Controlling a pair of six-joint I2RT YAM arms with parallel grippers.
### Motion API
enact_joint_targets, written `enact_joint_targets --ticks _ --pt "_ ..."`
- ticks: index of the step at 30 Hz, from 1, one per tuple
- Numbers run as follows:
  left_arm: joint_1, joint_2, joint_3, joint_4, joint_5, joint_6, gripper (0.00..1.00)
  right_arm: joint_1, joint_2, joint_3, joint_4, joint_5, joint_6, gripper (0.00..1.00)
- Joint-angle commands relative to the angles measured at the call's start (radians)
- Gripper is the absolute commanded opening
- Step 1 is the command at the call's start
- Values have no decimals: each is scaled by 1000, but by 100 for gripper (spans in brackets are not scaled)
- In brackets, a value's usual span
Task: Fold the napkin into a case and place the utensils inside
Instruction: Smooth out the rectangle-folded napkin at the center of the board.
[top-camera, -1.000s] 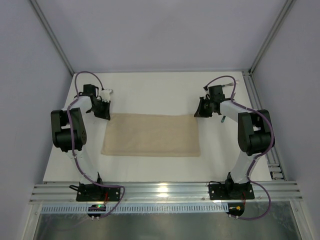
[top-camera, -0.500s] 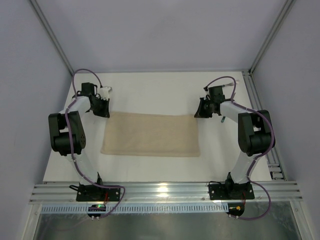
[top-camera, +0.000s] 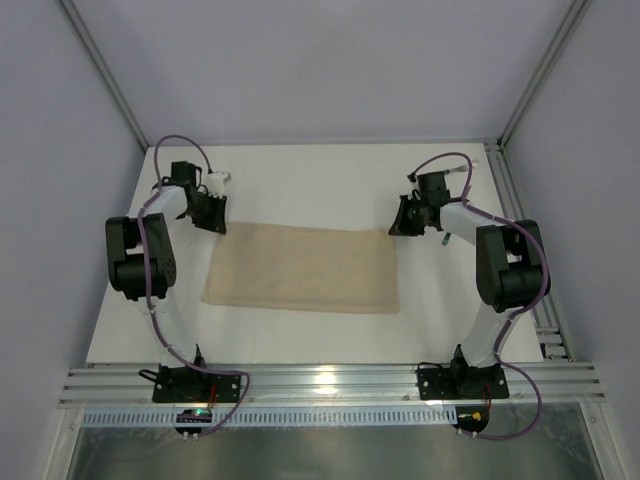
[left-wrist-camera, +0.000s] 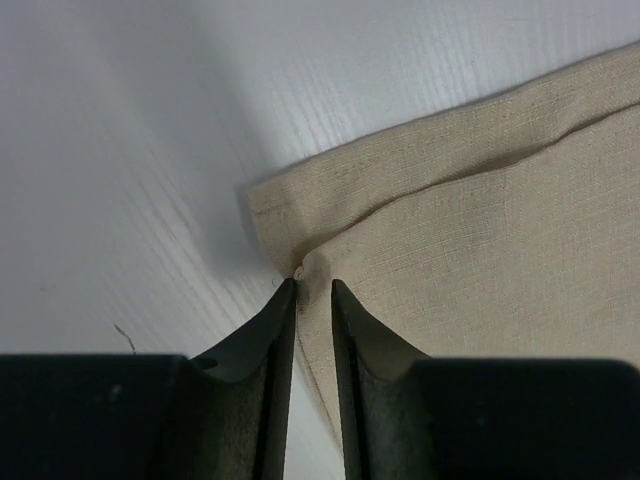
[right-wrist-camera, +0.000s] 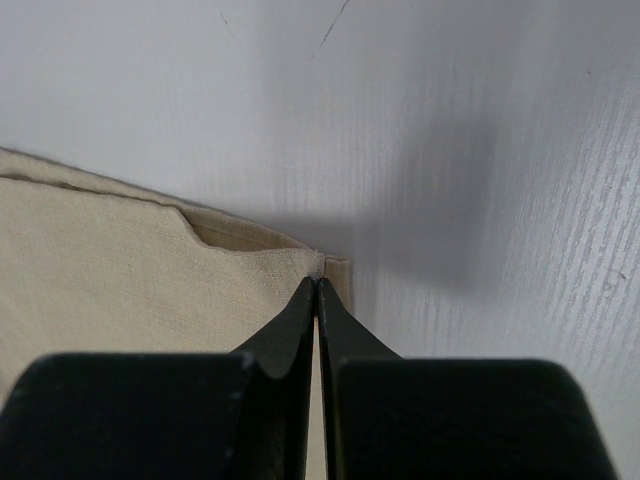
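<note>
The left fingers stood slightly apart at a corner of the napkin; the right fingers pinched another corner.

Robotics lab test cell: aluminium frame, plain grey walls, white table.

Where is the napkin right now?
In the top view the napkin lies flat in the middle of the white table, with the left gripper at its far-left corner and the right gripper at its far-right corner.
</note>
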Motion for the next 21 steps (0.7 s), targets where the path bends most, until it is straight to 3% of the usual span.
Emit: enact_joint_targets --ticks 1,14,16,17,18,21 --pt "-23 -2 41 -13 4 11 24 0 -53 -8 26 -3 -1 4" --pt "-39 20 61 -5 -47 17 23 0 -50 -11 26 -5 -2 4" --pt "-43 29 63 10 -62 18 17 0 -47 -11 26 -5 -4 4" --pt "-43 31 61 13 -62 17 5 0 -48 -10 26 -8 -4 4" --pt "-45 29 61 18 -61 15 0 0 -47 -10 27 -8 -4 4" --pt "-48 15 47 39 -65 9 0 0 -50 -11 26 -8 -4 4"
